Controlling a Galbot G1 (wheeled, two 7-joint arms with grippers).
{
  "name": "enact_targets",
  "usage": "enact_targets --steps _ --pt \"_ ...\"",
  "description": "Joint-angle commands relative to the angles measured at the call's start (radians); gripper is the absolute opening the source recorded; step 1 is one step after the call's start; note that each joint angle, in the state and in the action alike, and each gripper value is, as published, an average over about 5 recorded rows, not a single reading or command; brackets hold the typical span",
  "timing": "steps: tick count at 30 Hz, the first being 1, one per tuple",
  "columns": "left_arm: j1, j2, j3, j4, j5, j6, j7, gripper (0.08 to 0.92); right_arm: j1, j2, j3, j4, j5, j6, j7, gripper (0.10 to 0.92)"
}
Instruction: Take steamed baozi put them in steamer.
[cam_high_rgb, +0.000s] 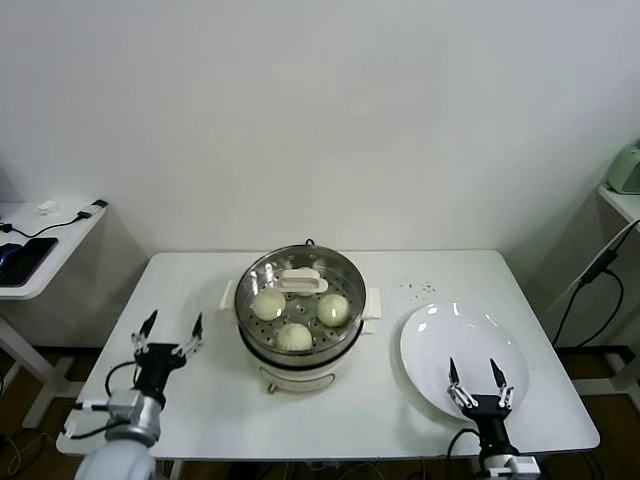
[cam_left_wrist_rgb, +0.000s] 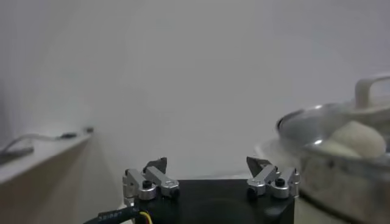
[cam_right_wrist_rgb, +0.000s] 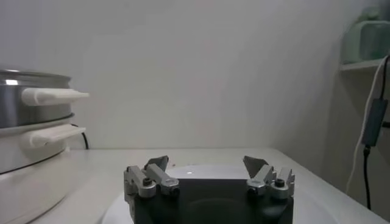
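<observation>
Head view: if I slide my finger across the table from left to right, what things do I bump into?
Left gripper, open → steamer holding the steamed baozi under its glass lid → white plate → right gripper, open, over the plate's near edge.

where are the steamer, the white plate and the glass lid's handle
steamer (cam_high_rgb: 300, 365): head view, on the front of its cream-white base.
white plate (cam_high_rgb: 440, 335): head view, on a bare part of its surface near the left rim.
glass lid's handle (cam_high_rgb: 301, 283): head view, on the middle of the white handle.
</observation>
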Motion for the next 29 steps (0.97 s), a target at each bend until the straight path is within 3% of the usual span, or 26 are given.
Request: enact_targets --steps 1,29 --pt "0.069 0.013 0.003 0.194 -0.103 -0.220 -0.006 0.823 0.002 -0.005 -0.001 -0.004 0.022 0.004 0.000 0.823" --pt "0.082 -0.016 0.051 0.175 -0.063 -0.250 -0.008 0.823 0.000 -0.004 -0.014 -0.001 0.028 -0.016 -0.003 0.823"
